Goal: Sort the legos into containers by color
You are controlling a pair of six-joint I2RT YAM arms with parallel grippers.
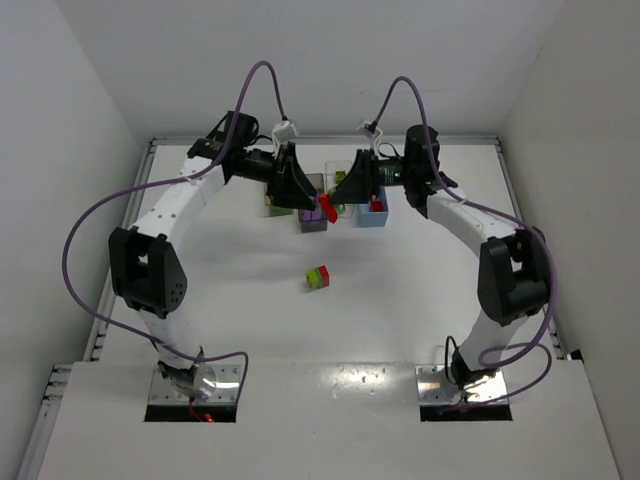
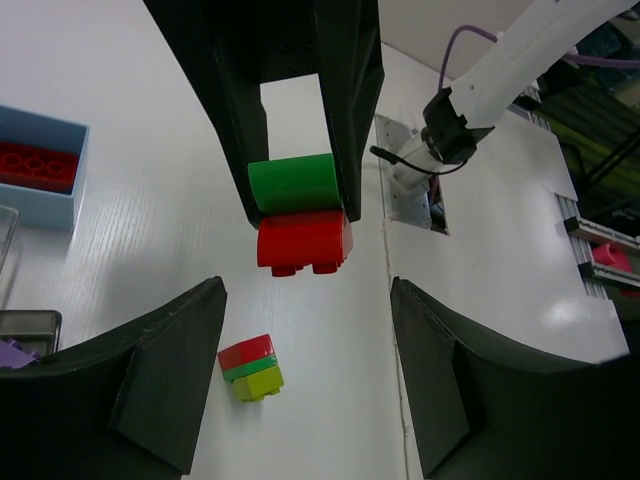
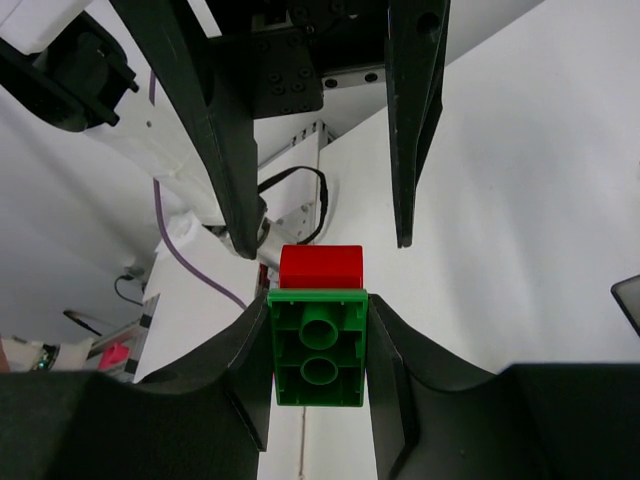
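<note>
The sorting is partly done, and some work is left. The right end effector (image 3: 318, 320) is clenched on a green brick (image 3: 318, 350), which it holds in the air above the tabletop (image 1: 400, 300), near the bins at the far side. A red brick (image 3: 320, 267) is stuck on the end of this green brick. The left end effector (image 2: 307, 292) faces it with its jaws apart, one on each side of the red brick and, as far as I can see, not touching it. So I judge that the step in hand is to pull these two colours apart, because joined together they cannot go into one bin. Of the finished part, the light blue bin (image 2: 45, 212) already has red bricks (image 2: 35, 165) inside, and the dark grey bin (image 2: 30, 322) shows a purple piece (image 2: 12, 355) at its corner. What lies in the other two bins I cannot tell for sure from these views. What is left: a small stack (image 1: 318, 277) of red, dark green and lime pieces stands alone on the tabletop, well apart from the bins. It also needs to be separated, and each piece must go to its own colour.
</note>
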